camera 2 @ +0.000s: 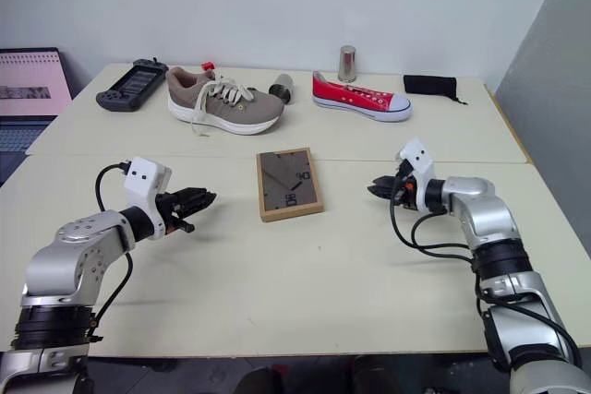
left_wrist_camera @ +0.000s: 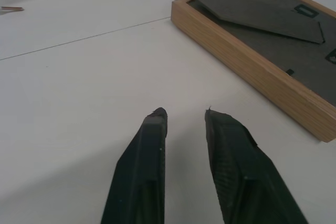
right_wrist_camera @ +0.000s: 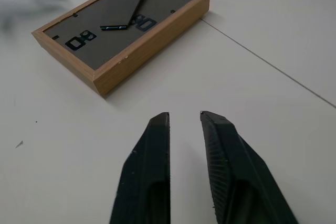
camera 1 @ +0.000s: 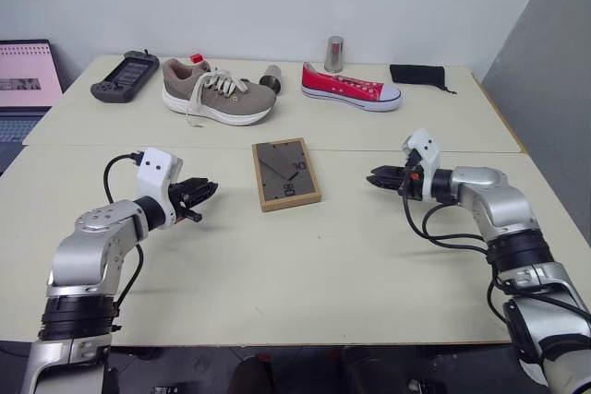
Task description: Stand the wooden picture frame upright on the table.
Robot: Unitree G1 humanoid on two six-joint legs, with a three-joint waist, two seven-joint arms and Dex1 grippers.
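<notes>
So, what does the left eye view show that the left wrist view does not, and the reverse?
Left eye view: both arms, with the right hand on the frame's other side, and the far row: game controller, beige shoe, red shoe, metal cup, black pouch.
Left wrist view: the left hand from close up, its two fingers with a narrow gap, holding nothing; the easel stand's detail.
Both: the frame lying back-up on the table, untouched.
</notes>
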